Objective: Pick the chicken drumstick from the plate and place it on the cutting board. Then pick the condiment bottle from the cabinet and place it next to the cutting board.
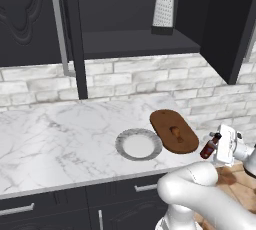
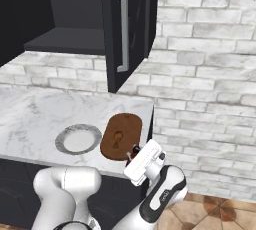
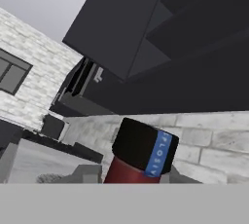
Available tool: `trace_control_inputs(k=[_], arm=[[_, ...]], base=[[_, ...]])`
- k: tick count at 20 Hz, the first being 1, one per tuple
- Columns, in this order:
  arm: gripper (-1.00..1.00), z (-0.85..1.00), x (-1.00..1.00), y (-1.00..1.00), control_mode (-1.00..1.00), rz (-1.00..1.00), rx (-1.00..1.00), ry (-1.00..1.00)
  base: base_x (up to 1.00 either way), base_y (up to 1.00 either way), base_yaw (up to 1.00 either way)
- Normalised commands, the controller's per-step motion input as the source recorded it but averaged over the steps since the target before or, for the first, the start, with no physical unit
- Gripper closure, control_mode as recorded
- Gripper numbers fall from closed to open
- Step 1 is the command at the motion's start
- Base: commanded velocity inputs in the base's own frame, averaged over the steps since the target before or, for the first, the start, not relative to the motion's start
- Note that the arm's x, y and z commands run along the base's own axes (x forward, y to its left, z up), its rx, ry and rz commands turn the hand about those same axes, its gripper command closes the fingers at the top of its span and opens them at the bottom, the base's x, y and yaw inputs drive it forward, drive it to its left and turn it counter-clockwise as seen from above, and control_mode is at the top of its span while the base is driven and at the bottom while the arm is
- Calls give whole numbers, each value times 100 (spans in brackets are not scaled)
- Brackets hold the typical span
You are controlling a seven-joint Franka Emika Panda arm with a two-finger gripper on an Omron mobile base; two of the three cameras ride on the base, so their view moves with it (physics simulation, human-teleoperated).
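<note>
Gripper (image 1: 216, 145) closed on the condiment bottle (image 1: 210, 146), held tilted just above the right end of the surface (image 1: 60, 129), beside the cutting board (image 1: 174, 130). Left base view: bottle's dark red body and cap clear against the white hand; chicken drumstick (image 1: 175, 131) lying on the board; plate (image 1: 138, 144) bare, just left of the board; box grater (image 1: 163, 10) upright on the shelf of the open cabinet (image 1: 135, 41). Right base view: bottle (image 2: 133, 153) mostly hidden behind the hand, at the board's (image 2: 121, 135) near right corner; grater out of sight. Hand view: black cap (image 3: 144, 146) with a blue band, close up, cabinet underside beyond.
</note>
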Motion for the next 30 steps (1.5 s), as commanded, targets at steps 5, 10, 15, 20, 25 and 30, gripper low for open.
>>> trace_control_inputs(k=[5, 10, 15, 20, 25, 30], arm=[[100, -12, 0, 22, -100, 0, 0, -7], [100, -17, 0, 25, -100, 0, 0, -1], [100, -32, 0, 19, -100, 0, -4, 0], [100, -37, 0, 13, -100, 0, -5, 0], [100, -31, 3, 3, -100, 0, -3, 0], [100, -23, 11, 0, -100, 0, -1, 4]], base=[[0, 0, 0], [0, 0, 0], [0, 0, 0], [0, 0, 0], [0, 0, 0], [0, 0, 0]])
